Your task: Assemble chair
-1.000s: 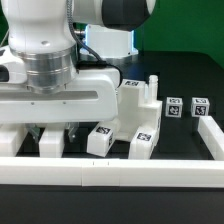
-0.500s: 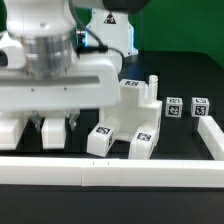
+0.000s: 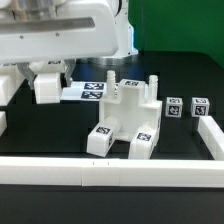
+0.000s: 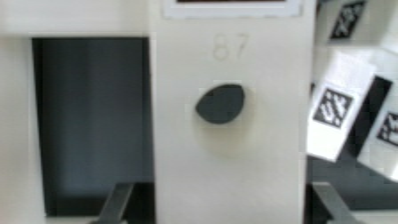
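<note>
1. While rising off the black tabletop [image 3: 180, 138], holding two-finger gripper [image 3: 47, 75] partly open, clamping onto chunky matte-white tagged plastic slab [image 3: 45, 90].
2. Hanging slab just beside half-built white blocky chair [image 3: 130, 115], toward exterior view's left.
3. Judging pick as succeeding; probably heading toward fitting slab onto chair next.

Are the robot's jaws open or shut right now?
Partly open: in the wrist view, both fingers flank and touch the white chair piece.
</note>
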Robot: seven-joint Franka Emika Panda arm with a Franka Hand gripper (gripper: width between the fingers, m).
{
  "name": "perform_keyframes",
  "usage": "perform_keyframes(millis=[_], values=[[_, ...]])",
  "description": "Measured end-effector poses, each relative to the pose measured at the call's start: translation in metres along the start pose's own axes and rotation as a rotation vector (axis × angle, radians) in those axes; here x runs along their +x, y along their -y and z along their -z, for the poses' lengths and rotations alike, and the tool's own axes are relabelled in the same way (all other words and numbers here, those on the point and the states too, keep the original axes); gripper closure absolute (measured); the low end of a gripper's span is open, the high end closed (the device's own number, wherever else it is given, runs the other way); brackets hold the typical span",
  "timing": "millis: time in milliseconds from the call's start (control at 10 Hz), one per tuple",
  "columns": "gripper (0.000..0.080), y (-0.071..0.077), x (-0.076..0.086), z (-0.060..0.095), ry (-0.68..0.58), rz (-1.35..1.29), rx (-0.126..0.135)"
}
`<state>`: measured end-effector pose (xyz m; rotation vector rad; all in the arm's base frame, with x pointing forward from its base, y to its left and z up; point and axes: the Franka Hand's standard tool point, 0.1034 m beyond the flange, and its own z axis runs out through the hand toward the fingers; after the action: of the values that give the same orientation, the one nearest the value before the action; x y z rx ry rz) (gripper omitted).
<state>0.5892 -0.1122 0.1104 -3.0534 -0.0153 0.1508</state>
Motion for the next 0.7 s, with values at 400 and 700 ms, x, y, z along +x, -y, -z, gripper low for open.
perform_keyframes(millis=[400, 700], values=[[0.0515, -0.0003, -0.0018, -0.0056, 0.007, -0.176, 0.001], [0.0515, 0.0013, -0.0094, -0.0032, 0.009, -0.401, 0.017]])
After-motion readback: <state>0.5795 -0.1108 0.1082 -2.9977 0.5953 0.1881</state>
